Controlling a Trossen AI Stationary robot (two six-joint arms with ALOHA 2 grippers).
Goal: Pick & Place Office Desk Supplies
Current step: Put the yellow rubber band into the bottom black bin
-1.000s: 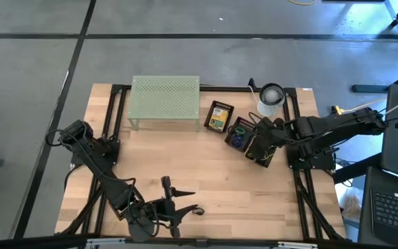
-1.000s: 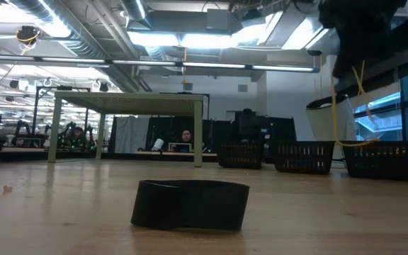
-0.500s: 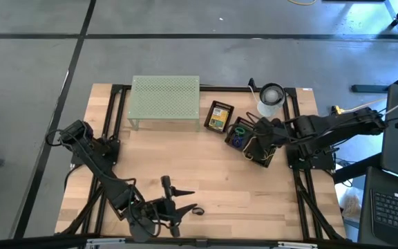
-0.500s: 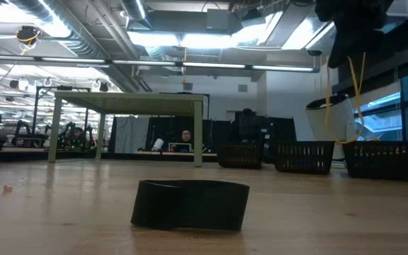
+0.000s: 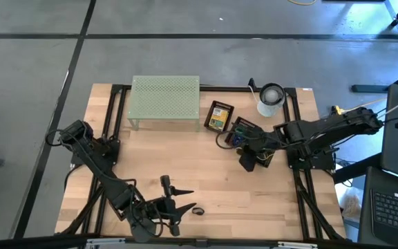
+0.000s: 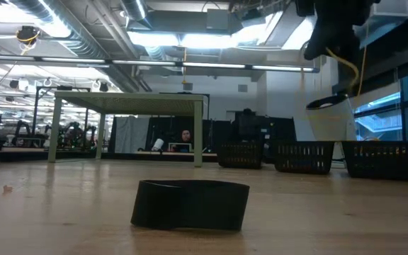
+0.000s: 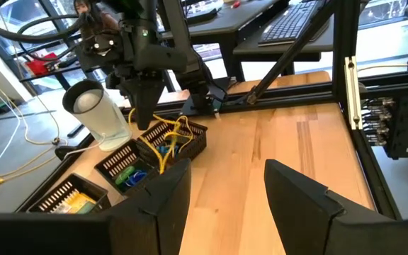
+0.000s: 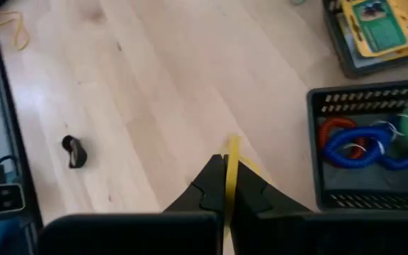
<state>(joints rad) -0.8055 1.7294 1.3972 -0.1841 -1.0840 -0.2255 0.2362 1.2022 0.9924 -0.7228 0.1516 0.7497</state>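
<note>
The right gripper (image 5: 246, 162) has swung away from the black baskets (image 5: 241, 131) toward the table's middle, its fingers pinched tight on a yellow rubber band (image 8: 231, 173); much of that band hangs in a long loop below the fingers. More bands lie in the baskets. The left gripper (image 7: 222, 188) rests near the table's front edge, fingers apart, empty, a black ring-like band just beside it.

pale matt wood table (image 5: 185, 166), perforated metal rack (image 5: 165, 97), black plastic mesh trays (image 7: 129, 164), translucent white cup (image 7: 96, 113)
</note>
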